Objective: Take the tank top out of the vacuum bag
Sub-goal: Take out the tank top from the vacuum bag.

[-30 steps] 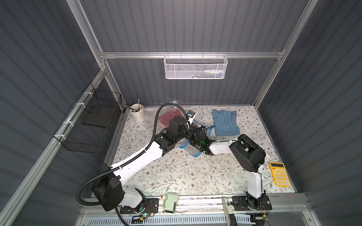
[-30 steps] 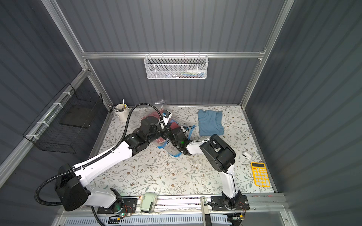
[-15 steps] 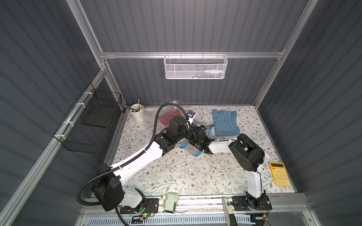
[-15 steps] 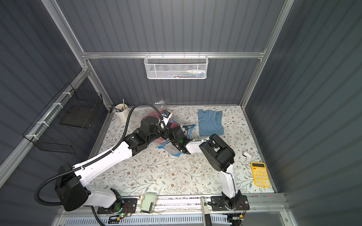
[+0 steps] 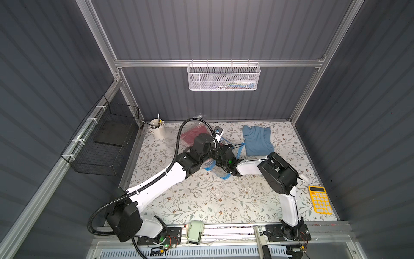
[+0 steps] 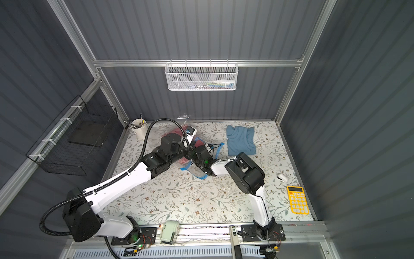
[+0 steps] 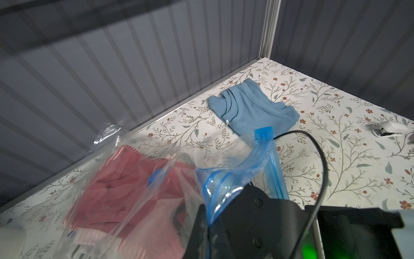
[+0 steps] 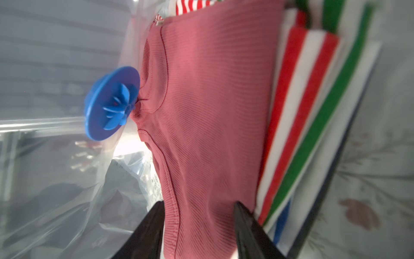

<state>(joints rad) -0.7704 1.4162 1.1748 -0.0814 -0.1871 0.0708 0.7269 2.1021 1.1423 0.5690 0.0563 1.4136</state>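
We see tank top point(image 8: 208, 116) inside bag point(image 7: 226, 177), unpulled | left fingers point(image 5: 215, 154) clamped on bag mouth | right fingers point(image 8: 154, 226) half-open astride it

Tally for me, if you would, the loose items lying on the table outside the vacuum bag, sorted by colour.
Blue: 1, the folded garment
Yellow: 1, the calculator
White: 2, the cup and the stapler
Total: 4

Grey ribbed walls point(image 5: 224, 33), floral tabletop point(image 5: 201, 197)
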